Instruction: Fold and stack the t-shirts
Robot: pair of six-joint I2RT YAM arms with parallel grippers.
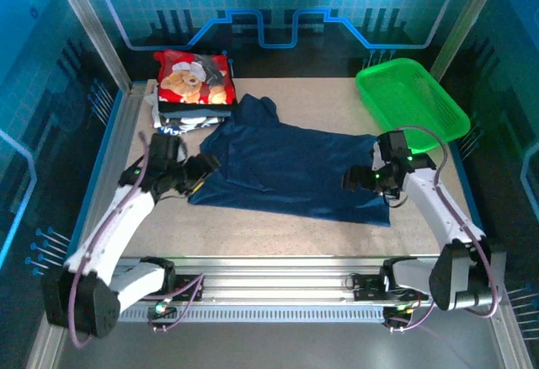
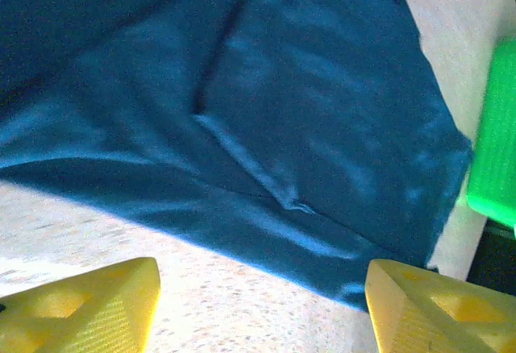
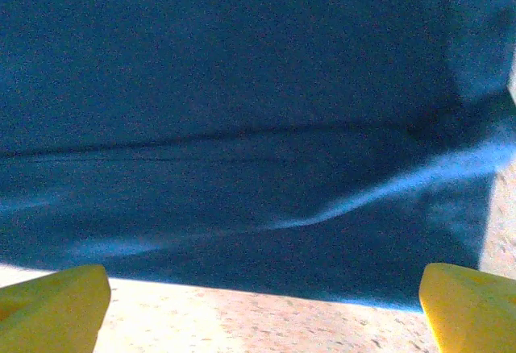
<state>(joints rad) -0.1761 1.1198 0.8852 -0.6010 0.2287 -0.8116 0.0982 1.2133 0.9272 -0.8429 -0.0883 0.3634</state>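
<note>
while both jaws stand apart and empty, the navy blue cloth t-shirt (image 1: 290, 167) lies lengthwise between them, equally near.

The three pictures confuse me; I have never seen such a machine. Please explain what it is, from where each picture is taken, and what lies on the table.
It is a robot with two arms fixed at the near edge of a table. The wide picture looks down from above; the other two come from wrist cameras, so the yellow pieces there are each tool's fingers. A navy t-shirt lies spread in the middle, between the left tool and the right tool. Both tools are open and hold nothing. Far left sits a pile of folded shirts, a red teddy-bear one on top; far right, a green basket.
</note>
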